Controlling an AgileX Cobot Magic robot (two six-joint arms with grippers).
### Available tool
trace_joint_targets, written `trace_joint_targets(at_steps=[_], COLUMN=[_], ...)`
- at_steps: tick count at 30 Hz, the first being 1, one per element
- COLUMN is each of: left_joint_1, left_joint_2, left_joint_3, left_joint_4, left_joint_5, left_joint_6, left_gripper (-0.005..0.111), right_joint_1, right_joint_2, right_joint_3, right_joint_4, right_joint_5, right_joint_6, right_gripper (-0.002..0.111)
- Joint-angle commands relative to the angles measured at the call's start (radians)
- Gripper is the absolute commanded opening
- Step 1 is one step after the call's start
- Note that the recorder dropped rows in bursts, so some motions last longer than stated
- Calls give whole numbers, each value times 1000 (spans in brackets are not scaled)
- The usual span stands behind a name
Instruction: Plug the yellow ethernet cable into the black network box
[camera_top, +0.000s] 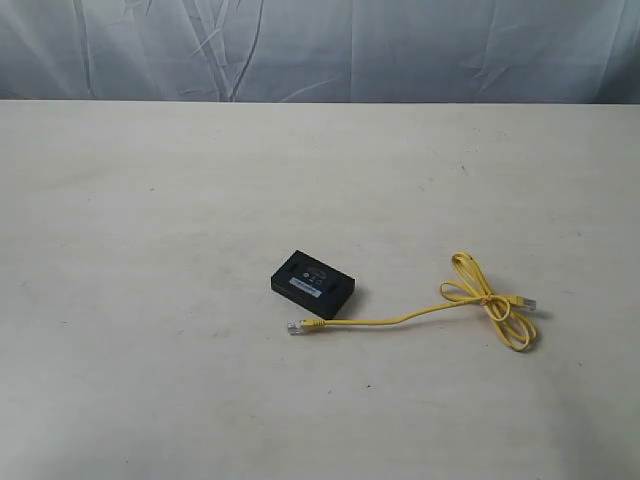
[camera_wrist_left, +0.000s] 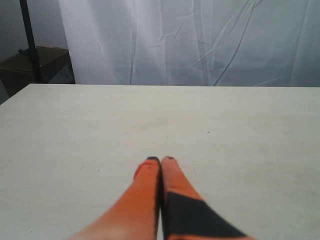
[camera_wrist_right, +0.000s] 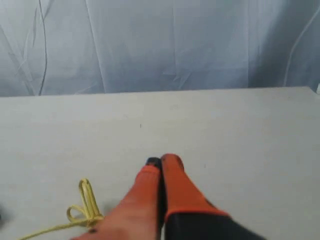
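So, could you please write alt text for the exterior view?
A small flat black plastic network box lies on a pale table, with one clear plug of a thin yellow ethernet cable lying near it, unplugged. The rest of the cable is bundled in a tied loop.

Pale tabletop (camera_top: 150, 200), wrinkled white curtain (camera_top: 400, 45) behind

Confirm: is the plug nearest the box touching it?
Apart. The exterior view shows a strip of table between the plug and the box.
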Motion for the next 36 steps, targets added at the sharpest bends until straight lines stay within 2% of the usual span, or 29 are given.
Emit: trace_joint_targets(at_steps=[1,14,36], left_joint_1=[-10,-10,-10], left_joint_2=[-5,-5,-5], left_joint_3=[5,5,5], left_joint_4=[-6,21,31], left_joint_5=[2,2,2], left_joint_6=[0,0,0], left_gripper=[0,0,0], right_joint_1=[-5,-5,-5], right_joint_2=[-7,-7,-7], right_joint_3=[2,2,2], right_joint_4=[1,3,8], right_joint_5=[-173,-553,-590], right_joint_6=[-2,-2,-2], right_gripper=[-1,-1,-1])
